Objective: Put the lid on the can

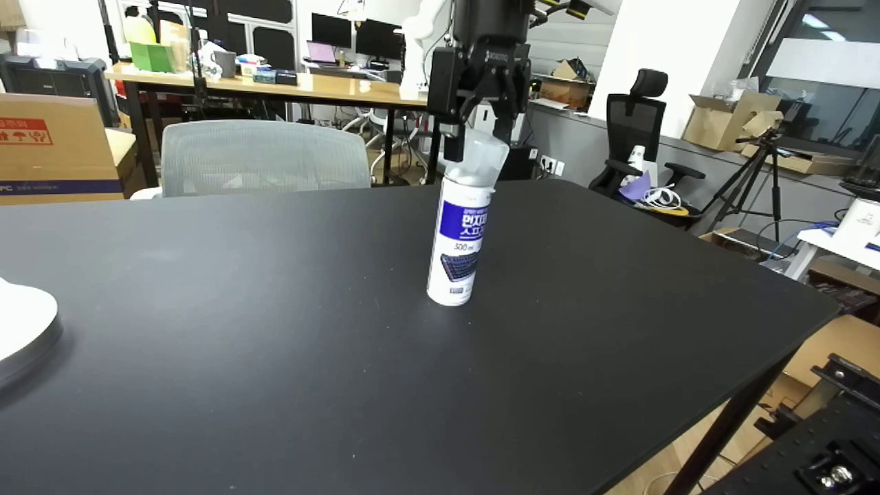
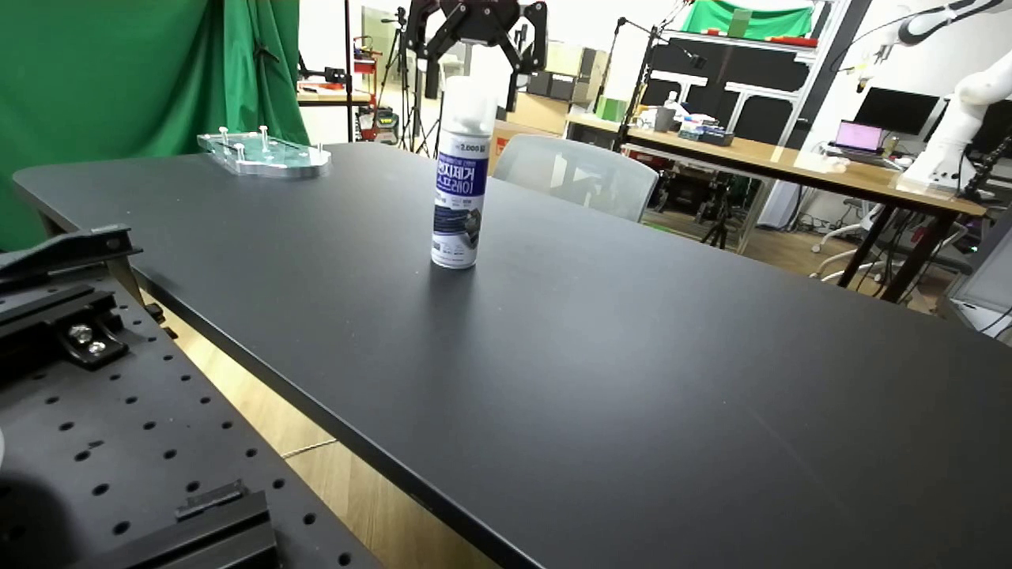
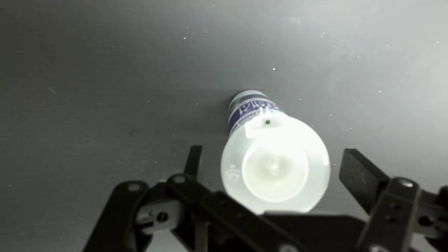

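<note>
You have the lid [image 1: 481,158] sitting on top of the can [image 2: 458,205], and the can stands on its base on the dark table [image 1: 240,309], with the chair [image 1: 268,158] beyond the far edge. Your gripper [image 3: 275,168] is spread wide: in the wrist view bare gaps show to the left and right between the lid and the fingers [image 3: 360,178], so you have hold of nothing. You look to be at the last step, with the lid placed and only the withdrawal left. Whether the lid is pressed fully home can't be told from here, though its lower rim seems to meet the can's top. If you trust the fit, your next move calls for a straight lift, both fingers kept well apart; in an exterior view a fingertip [image 1: 454,146] overlaps the lid's left edge, so any drift to the left or right could knock the lid or tip the slim can. If you doubt it, rise first, bring the fingers together above the lid, and press gently down on its middle.
</note>
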Available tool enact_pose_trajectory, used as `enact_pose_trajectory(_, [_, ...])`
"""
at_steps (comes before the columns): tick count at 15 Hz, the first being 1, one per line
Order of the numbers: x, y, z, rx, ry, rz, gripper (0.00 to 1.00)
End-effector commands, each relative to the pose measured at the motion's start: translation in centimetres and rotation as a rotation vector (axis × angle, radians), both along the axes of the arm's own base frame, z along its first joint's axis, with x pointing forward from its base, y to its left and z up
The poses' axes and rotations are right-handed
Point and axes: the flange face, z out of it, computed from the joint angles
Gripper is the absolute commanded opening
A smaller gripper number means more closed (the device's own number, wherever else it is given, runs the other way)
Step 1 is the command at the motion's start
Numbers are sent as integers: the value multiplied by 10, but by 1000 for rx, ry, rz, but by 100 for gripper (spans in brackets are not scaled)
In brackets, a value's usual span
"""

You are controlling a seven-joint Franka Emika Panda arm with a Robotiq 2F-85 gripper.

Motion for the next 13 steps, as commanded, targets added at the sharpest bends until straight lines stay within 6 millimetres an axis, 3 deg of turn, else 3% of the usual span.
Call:
enact_pose_trajectory(1, [-2, -3, 4, -9, 19, -21, 100])
enact_pose_trajectory(5, [-11, -11, 21, -10, 45, -5, 100])
enact_pose_trajectory(13, [-29, -32, 82, 40, 42, 34, 100])
